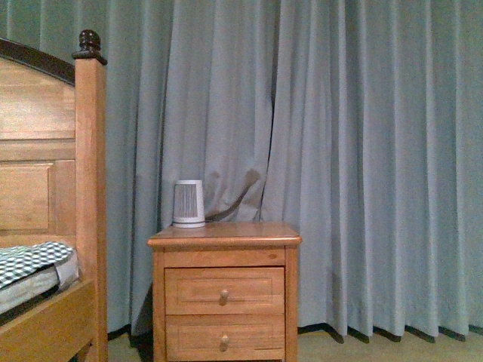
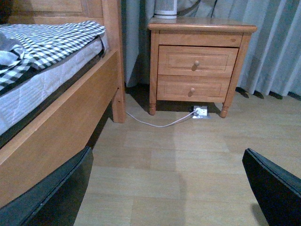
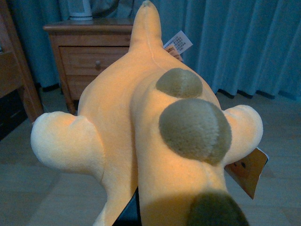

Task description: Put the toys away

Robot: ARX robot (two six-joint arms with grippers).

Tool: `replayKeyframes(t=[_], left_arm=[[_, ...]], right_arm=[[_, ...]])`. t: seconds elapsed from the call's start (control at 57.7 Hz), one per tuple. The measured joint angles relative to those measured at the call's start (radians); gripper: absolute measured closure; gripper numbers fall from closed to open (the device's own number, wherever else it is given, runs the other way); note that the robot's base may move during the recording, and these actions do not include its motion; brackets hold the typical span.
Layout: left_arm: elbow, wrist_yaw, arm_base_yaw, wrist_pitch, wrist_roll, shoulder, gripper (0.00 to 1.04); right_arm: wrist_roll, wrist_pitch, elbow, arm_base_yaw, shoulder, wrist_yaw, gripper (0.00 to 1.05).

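Note:
The orange-yellow plush animal (image 3: 141, 117) fills the right wrist view. It has olive-brown round spots, two stubby pale limbs and paper tags. My right gripper (image 3: 136, 214) is shut on it; only a sliver of one dark finger shows under the plush. The toy is held above the floor, pointing toward the nightstand (image 3: 89, 52). My left gripper (image 2: 169, 188) is open and empty, its two dark fingers (image 2: 51, 197) spread wide low over the wooden floor. Neither arm shows in the front view.
A wooden two-drawer nightstand (image 1: 224, 290) stands against grey-blue curtains (image 1: 362, 151), with a white ribbed cylinder device (image 1: 189, 204) on top. A wooden bed (image 2: 56, 122) with checked bedding is on the left. A white cable and socket (image 2: 200, 112) lie on the floor under the nightstand.

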Motion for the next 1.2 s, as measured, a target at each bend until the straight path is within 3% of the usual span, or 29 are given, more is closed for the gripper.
replayKeyframes(t=[1.195], left_arm=[[0.0,0.0,0.0,0.0,0.0,0.0,0.06]], right_arm=[[0.0,0.0,0.0,0.0,0.0,0.0,0.98]])
